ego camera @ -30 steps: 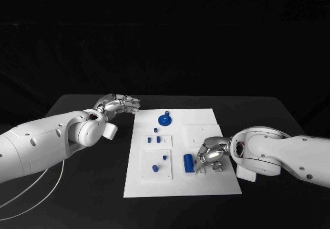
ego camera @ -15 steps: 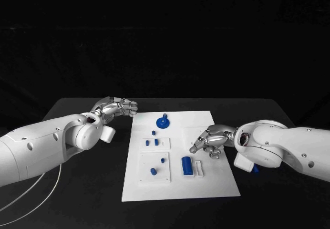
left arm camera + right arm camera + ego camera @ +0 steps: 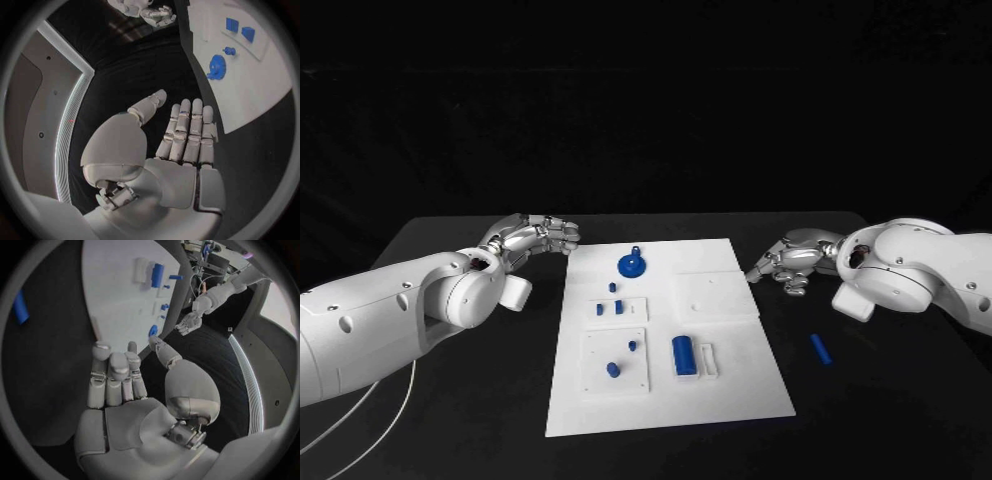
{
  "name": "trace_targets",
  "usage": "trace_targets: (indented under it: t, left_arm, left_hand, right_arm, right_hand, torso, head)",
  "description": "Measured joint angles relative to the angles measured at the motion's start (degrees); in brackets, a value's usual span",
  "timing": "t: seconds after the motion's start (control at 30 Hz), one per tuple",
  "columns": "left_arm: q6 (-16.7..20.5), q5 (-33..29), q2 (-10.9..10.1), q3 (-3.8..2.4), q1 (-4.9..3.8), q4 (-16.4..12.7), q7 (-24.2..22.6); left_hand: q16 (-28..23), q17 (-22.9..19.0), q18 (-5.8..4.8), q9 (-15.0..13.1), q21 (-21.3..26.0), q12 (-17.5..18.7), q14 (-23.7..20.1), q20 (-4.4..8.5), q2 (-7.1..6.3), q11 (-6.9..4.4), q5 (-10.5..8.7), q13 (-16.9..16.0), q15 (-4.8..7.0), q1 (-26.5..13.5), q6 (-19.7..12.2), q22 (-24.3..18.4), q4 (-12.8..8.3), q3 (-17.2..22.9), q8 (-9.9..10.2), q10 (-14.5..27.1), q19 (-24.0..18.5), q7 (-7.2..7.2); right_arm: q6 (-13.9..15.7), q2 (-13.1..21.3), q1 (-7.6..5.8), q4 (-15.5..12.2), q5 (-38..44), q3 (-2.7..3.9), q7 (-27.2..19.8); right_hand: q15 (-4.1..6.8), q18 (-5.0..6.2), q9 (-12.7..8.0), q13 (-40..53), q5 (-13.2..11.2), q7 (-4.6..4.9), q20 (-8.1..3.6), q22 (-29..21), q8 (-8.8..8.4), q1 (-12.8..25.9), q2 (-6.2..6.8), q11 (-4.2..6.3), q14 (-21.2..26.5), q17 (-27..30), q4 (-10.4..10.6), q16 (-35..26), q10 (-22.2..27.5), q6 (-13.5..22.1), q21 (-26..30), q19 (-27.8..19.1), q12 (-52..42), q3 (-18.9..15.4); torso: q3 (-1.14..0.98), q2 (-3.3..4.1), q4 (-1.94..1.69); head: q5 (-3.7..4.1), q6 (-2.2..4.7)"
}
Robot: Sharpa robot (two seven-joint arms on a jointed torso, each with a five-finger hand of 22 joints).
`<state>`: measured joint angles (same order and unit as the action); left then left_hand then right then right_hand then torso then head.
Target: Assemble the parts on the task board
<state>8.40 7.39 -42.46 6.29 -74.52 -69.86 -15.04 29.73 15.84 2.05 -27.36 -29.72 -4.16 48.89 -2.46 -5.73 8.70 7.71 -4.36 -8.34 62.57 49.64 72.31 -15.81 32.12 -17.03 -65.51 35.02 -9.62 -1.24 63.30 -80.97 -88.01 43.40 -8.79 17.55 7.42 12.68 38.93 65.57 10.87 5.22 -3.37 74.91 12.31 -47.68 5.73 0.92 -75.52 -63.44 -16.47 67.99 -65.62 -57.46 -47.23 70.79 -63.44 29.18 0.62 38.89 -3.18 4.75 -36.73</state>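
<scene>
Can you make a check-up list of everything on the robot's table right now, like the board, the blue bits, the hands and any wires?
Surface: black table, dark and bare around the board.
Job's things: white task board in the middle; blue parts on it, a round one at the far end, a cylinder nearer.
Clutter: one blue stick lying off the board, on the table by the right arm.
Hands: left hand and right hand hold nothing, fingers curled.
Cables: white cable under the left arm.
Surroundings: black curtain, a lit strip along a grey panel, some equipment.
</scene>
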Motion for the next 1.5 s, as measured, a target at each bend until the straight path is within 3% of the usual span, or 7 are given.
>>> trace_targets:
  t: [0.37, 0.53, 0.73, 0.87, 1.03, 1.17, 1.5]
  left_arm:
    - [-0.1, 0.0, 0.2, 0.01, 0.0, -0.1, 0.0]
    - [-0.2, 0.0, 0.3, 0.01, 0.0, -0.2, 0.0]
    - [-0.2, 0.0, 0.3, 0.02, 0.0, -0.1, 0.0]
    - [-0.2, 0.0, 0.4, 0.02, 0.0, -0.1, 0.0]
    - [-0.3, 0.0, 0.5, 0.02, 0.0, -0.1, 0.0]
    - [-0.3, 0.0, 0.5, 0.02, 0.0, -0.1, 0.0]
    - [-0.3, 0.0, 0.3, 0.02, 0.0, -0.1, 0.1]
  left_hand:
    - [0.0, 0.1, 0.0, 0.0, 0.0, 0.0, 0.0, 0.0, 0.0, 0.0, 0.0, 0.0, 0.0, 0.0, 0.0, 0.0, 0.0, 0.0, 0.0, 0.0, 0.0, 0.0]
    - [0.0, 0.1, 0.0, 0.0, 0.0, 0.0, 0.0, 0.0, 0.0, 0.0, 0.0, 0.0, 0.0, 0.0, 0.0, 0.1, 0.0, 0.0, 0.0, 0.0, 0.0, 0.0]
    - [0.0, 0.2, 0.0, 0.0, 0.0, 0.0, 0.1, 0.0, 0.0, 0.0, 0.0, 0.0, -0.11, 0.0, 0.0, 0.1, 0.0, 0.0, 0.0, 0.0, 0.0, 0.0]
    - [0.0, 0.2, -0.01, 0.0, 0.2, 0.0, 0.2, 0.0, 0.0, 0.0, 0.0, 0.0, -0.2, 0.0, 0.0, 0.2, 0.0, 0.0, 0.0, 0.0, 0.0, 0.0]
    - [-0.2, 0.2, -0.02, 0.0, 0.2, 0.0, 0.2, 0.0, 0.0, 0.0, 0.0, 0.0, -0.2, 0.0, 0.0, 0.2, 0.0, 0.0, 0.0, 0.0, 0.0, 0.0]
    - [-0.2, 0.2, -0.02, 0.0, 0.2, 0.0, 0.2, 0.0, 0.0, 0.0, 0.0, 0.0, -0.2, 0.0, 0.0, 0.1, 0.0, 0.0, 0.0, 0.0, 0.0, 0.0]
    - [-0.2, 0.3, -0.02, 0.1, 0.2, 0.0, 0.2, 0.0, -0.09, 0.0, 0.0, 0.0, -0.2, -0.1, 0.0, 0.2, 0.0, 0.0, 0.0, 0.0, 0.0, 0.0]
  right_arm:
    - [-7.3, 6.3, -0.49, 1.7, 10.2, -0.09, 8.4]
    - [-9.9, 9.0, -0.51, -0.4, 14.0, -0.82, 10.6]
    - [-12.0, 11.3, -0.48, -4.5, 20.7, -2.19, 12.3]
    - [-12.7, 11.6, -0.47, -5.9, 24.1, -2.41, 12.9]
    - [-12.8, 11.4, -0.48, -6.7, 26.0, -2.63, 13.0]
    - [-12.5, 10.6, -0.4, -7.3, 27.0, -2.75, 13.0]
    - [-12.3, 9.5, 0.75, -9.1, 28.0, -2.89, 12.8]
  right_hand:
    - [0.0, 0.0, 0.3, 0.0, -2.6, 0.09, 0.01, 0.0, 0.35, -0.2, 0.23, 0.01, 0.0, 0.0, 0.0, -0.2, 0.0, -0.7, 0.0, 0.0, 0.0, 0.0]
    - [0.0, 0.02, 0.3, 0.0, -3.9, 0.09, 0.29, 0.0, 0.34, 0.2, 0.65, 0.21, 0.0, 0.0, 0.2, -0.4, 0.2, -0.7, 0.2, -0.3, 0.0, 0.2]
    - [-0.01, 0.22, 0.1, -0.3, -7.2, 0.11, 0.51, 0.0, -0.02, 1.3, 2.2, 0.21, 0.0, 0.3, 2.4, -1.0, 0.2, -0.7, 0.7, -0.5, 0.2, 1.4]
    - [-0.01, 0.31, 0.0, -0.4, -8.0, 0.12, 0.71, 0.0, -0.02, 0.9, 6.63, 0.21, 0.0, 0.3, 8.1, -1.0, 0.2, -0.7, 0.9, -0.3, 0.2, 6.3]
    - [-0.01, 0.52, 0.1, -0.4, -8.0, 0.12, 0.72, 0.0, -0.02, 0.9, 7.41, 0.2, 0.0, 0.3, 10.0, -1.0, 0.2, -0.7, 0.9, -0.3, 0.2, 7.2]
    - [-0.21, 0.59, 0.1, -0.4, -8.0, 0.29, 0.72, 0.0, -0.02, 1.0, 7.52, 0.2, -0.2, 0.3, 10.5, -1.0, 0.2, -0.5, 0.9, -0.3, 0.2, 7.2]
    - [-0.27, 0.6, 0.3, -0.4, -8.0, 0.32, 0.73, 0.0, -0.02, 1.1, 7.63, 0.2, -0.1, 0.3, 11.3, -1.0, 0.2, -0.5, 0.9, -0.3, 0.2, 7.1]
  torso:
    - [-0.1, -0.01, 0.08]
    - [-0.1, -0.01, 0.06]
    - [-0.15, -0.01, 0.07]
    - [-0.18, -0.03, 0.12]
    - [-0.18, -0.03, 0.11]
    - [-0.18, -0.02, 0.07]
    - [-0.12, 0.02, 0.01]
  head:
    - [3.31, 0.43]
    - [5.0, 0.29]
    - [7.26, -0.04]
    - [8.68, -0.19]
    - [10.29, -0.31]
    - [10.91, -0.4]
    - [11.08, -0.77]
